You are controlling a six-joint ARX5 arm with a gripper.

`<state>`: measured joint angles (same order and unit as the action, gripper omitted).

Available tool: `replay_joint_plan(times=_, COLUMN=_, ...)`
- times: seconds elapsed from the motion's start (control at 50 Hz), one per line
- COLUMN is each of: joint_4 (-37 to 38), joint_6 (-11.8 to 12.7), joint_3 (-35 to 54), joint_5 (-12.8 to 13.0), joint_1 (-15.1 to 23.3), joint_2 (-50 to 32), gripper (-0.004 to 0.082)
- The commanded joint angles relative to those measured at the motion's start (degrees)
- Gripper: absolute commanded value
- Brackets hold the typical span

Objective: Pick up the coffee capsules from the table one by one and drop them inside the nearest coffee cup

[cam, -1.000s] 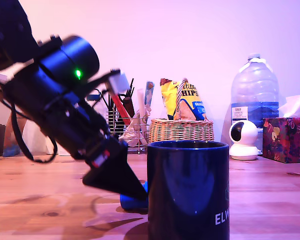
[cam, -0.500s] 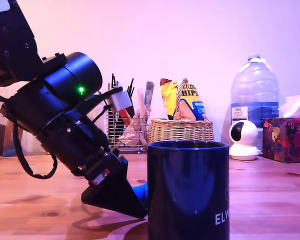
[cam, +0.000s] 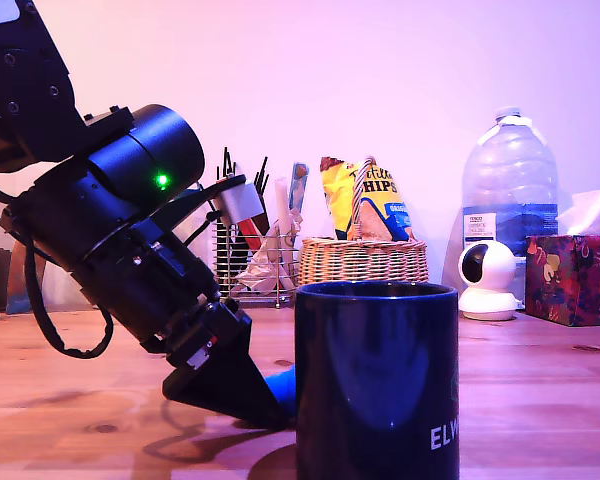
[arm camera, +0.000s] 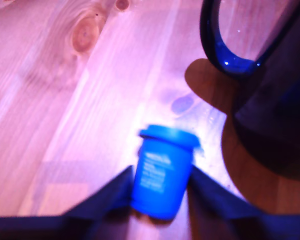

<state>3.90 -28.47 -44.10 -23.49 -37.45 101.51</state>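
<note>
Claw [arm camera: 160,192]: mine, black, two tapered fingers, closed down to the width of one small bright blue plastic capsule [arm camera: 161,172], which sits between the tips with a finger [arm camera: 112,192] against each flank. Capsule: short tapered cylinder, wider rim pointing away from my wrist, pale printing on its side, too blurred to read. From the exterior view, my claw [cam: 270,400] is angled steeply down, tips low at the light wooden table [cam: 540,370]; whether the capsule [cam: 282,385] is resting on the wood or just off it, I cannot tell.

Mug: large, glossy, dark navy, cylindrical [cam: 377,380], white letters "ELW" low on its side, standing upright just beside my fingertips on the exterior view's right. Wrist view shows its curved handle [arm camera: 225,45] and dark wall close to the capsule, apart from it.

Table surface: visible grain, one dark knot [arm camera: 84,34] near my claw.

Background, along the wall: woven wicker basket [cam: 363,262] holding yellow snack bags [cam: 372,203]; wire utensil rack [cam: 255,255]; large clear water bottle [cam: 509,185]; small white round camera [cam: 487,280]; patterned tissue box [cam: 572,278].
</note>
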Motion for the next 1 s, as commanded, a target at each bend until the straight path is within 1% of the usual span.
replay_joint_plan(times=0.0, joint_4=-0.9, joint_6=0.5, joint_3=1.0, joint_5=0.4, joint_1=-0.1, joint_2=1.0, gripper=0.0209)
replay_joint_plan(times=0.24, joint_4=-1.2, joint_6=3.1, joint_3=1.0, joint_5=1.5, joint_1=0.0, joint_2=0.4, gripper=0.0197)
replay_joint_plan(times=0.44, joint_4=-3.5, joint_6=3.7, joint_3=1.0, joint_5=1.7, joint_1=-0.1, joint_2=-2.7, gripper=0.0197)
replay_joint_plan(times=0.64, joint_4=-10.0, joint_6=3.7, joint_3=1.0, joint_5=2.1, joint_1=-0.1, joint_2=-9.2, gripper=0.0197)
replay_joint_plan(times=0.66, joint_4=-10.7, joint_6=4.4, joint_3=1.0, joint_5=2.1, joint_1=-0.1, joint_2=-10.0, gripper=0.0198)
replay_joint_plan(times=0.84, joint_4=-16.5, joint_6=5.0, joint_3=1.0, joint_5=2.1, joint_1=-0.1, joint_2=-17.8, gripper=0.0198)
replay_joint_plan(times=0.88, joint_4=-17.5, joint_6=5.8, joint_3=1.0, joint_5=2.1, joint_1=-0.1, joint_2=-19.7, gripper=0.0198)
replay_joint_plan(times=0.92, joint_4=-18.6, joint_6=5.8, joint_3=1.0, joint_5=1.9, joint_1=-0.1, joint_2=-21.6, gripper=0.0198)
replay_joint_plan(times=0.94, joint_4=-19.2, joint_6=6.7, joint_3=1.0, joint_5=1.7, joint_1=-0.1, joint_2=-22.8, gripper=0.0198)
replay_joint_plan(times=0.98, joint_4=-20.3, joint_6=6.7, joint_3=1.0, joint_5=1.4, joint_1=-0.1, joint_2=-24.6, gripper=0.0198)
